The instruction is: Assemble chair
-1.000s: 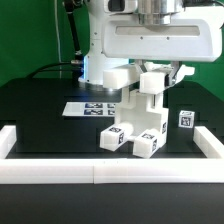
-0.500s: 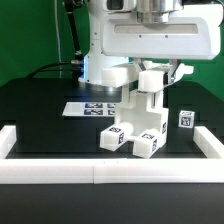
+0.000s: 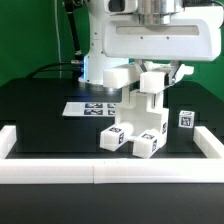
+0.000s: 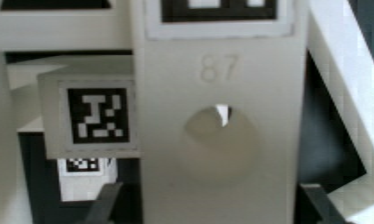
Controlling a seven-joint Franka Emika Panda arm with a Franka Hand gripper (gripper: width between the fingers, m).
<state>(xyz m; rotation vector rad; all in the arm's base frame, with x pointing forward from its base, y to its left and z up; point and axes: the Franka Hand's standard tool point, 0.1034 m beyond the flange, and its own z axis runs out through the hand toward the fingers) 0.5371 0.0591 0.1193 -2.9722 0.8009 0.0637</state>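
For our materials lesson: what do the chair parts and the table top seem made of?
Chair parts: probably plastic, matte white; even colour, no glare, number moulded into the slab. Table top: black, dull; cloth or coated board, unclear.

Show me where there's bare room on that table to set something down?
Bare table between the side rail and the marker board, on the exterior view's left; also a narrow strip between the chair parts and the front rail. The centre is crowded.
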